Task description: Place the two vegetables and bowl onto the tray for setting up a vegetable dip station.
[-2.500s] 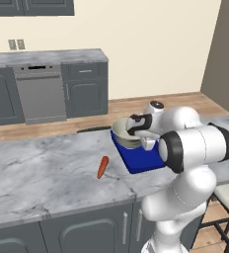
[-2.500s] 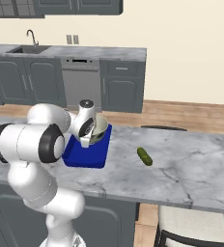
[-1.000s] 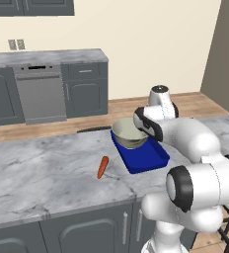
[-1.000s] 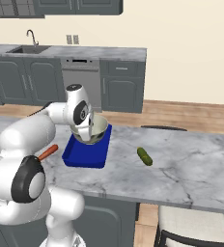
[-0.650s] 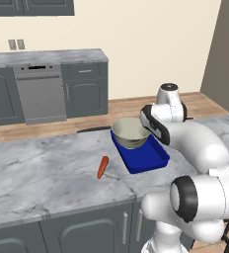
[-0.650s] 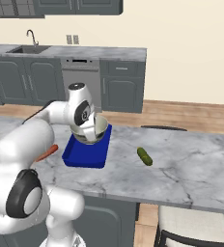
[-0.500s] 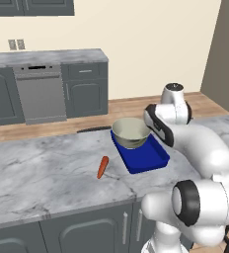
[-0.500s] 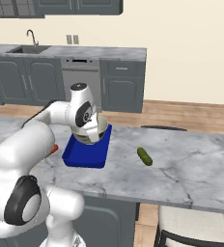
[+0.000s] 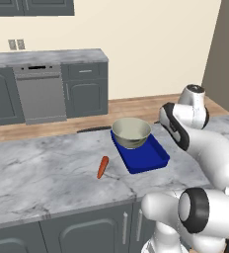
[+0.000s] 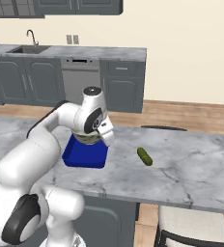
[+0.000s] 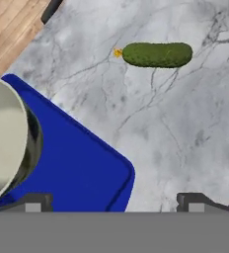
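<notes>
- Hand view: cucumber lies well ahead of the spread, empty fingertips, its long axis parallel to the line between them.
- Judgement: wrist needs a quarter turn.

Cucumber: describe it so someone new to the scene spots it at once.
Start at the grey marble counter, then the blue tray holding the bowl. The cucumber lies alone on bare marble, apart from the tray on the side away from the orange carrot. It is short, oblong, bumpy and dark green.
</notes>
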You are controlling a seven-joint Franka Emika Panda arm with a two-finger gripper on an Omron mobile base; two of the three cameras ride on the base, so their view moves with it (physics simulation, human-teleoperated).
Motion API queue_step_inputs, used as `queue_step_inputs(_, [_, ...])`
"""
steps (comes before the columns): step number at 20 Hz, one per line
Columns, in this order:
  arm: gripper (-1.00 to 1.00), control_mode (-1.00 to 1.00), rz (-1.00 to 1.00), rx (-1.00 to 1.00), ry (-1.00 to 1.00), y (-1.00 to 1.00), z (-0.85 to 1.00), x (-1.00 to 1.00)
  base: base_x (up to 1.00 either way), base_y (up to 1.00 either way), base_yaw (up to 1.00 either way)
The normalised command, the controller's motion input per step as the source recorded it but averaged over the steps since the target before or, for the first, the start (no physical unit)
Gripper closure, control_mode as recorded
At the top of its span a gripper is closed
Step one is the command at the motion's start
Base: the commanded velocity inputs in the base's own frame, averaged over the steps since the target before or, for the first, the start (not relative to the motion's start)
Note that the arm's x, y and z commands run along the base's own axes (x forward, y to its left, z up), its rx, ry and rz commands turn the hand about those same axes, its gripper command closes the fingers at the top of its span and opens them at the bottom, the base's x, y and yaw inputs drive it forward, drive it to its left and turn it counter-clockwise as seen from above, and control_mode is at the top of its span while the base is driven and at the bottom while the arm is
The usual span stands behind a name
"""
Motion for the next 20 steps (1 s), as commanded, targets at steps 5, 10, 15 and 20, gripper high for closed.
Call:
queue_step_inputs(5, [-1.0,-1.0,0.29,-0.07,0.0,-0.3,0.01,-0.12,0.0,0.0,0.0])
queue_step_inputs(10, [-1.0,-1.0,0.26,-0.12,0.0,-0.23,0.0,-0.01,0.0,0.0,0.0])
queue_step_inputs(15, [-1.0,-1.0,0.24,-0.11,0.0,-0.25,0.0,0.0,0.0,0.0,0.0])
queue_step_inputs(20, [-1.0,-1.0,0.16,-0.07,0.1,-0.32,0.0,0.0,0.0,0.0,0.0])
